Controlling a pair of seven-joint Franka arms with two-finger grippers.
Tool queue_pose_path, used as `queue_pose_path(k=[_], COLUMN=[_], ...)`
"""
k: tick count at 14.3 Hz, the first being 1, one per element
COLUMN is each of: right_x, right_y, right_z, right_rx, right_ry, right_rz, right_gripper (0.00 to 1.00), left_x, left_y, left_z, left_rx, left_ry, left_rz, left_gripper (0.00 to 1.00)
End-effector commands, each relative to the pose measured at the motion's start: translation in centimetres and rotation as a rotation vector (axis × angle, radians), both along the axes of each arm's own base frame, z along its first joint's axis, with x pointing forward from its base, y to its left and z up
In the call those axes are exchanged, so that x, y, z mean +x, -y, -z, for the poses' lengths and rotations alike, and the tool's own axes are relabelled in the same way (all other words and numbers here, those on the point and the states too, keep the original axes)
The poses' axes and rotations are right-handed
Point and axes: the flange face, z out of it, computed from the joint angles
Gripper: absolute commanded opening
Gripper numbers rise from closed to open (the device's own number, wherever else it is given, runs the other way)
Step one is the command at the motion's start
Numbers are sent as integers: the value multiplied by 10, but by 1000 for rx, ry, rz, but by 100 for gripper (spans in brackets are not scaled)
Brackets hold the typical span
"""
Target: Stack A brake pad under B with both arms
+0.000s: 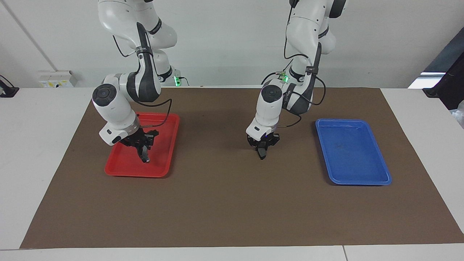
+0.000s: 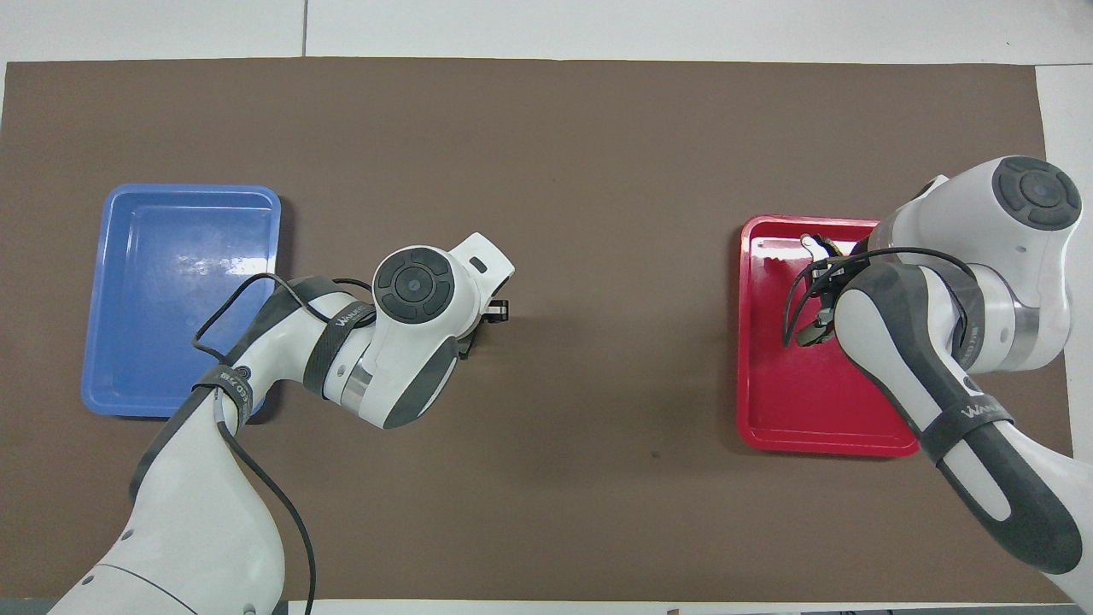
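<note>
My right gripper [image 1: 143,148] hangs low over the red tray [image 1: 123,168], shut on B [image 1: 145,156]. B is a dark pad held on edge, with a pale patch at its lower end. In the overhead view the right gripper [image 2: 821,295] is partly under the arm, and B's pale end [image 2: 811,248] sticks out. My left gripper [image 1: 261,149] is over the bare mat between the trays, shut on a small all-dark piece, the A brake pad [image 1: 261,155], just above the mat. In the overhead view the wrist hides most of the left gripper [image 2: 495,312].
A blue tray [image 1: 377,177] lies toward the left arm's end of the brown mat [image 1: 224,210], with nothing in it; it also shows in the overhead view [image 2: 184,201]. Nothing else lies in the red tray [image 2: 803,427].
</note>
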Motion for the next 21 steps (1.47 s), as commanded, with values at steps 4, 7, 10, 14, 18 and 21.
queue_pose_path(k=[4,7,10,14,18,21], right_x=[19,20,20,34,20,-9], right_y=[-46,-82,-162,-297,-414,-459], right_z=[-36,-46,-60,-52,-10,-7], right_rx=[60,60,65,68,69,105], right_ry=[13,33,53,32,61,101], right_rz=[-33,-28,-46,58,54,56], right_gripper=[0,0,0,0,0,0], left_x=[27,41,56,59,69,72], left_y=[-53,-126,-216,-312,-356,-359], left_z=[-57,-103,-146,-208,-300,-327], left_rx=[-14,6,9,13,22,25], left_ry=[33,4,9,27,-4,-46], left_rz=[-88,-96,-52,-53,-43,-43], left_gripper=[99,99,99,99,100,100])
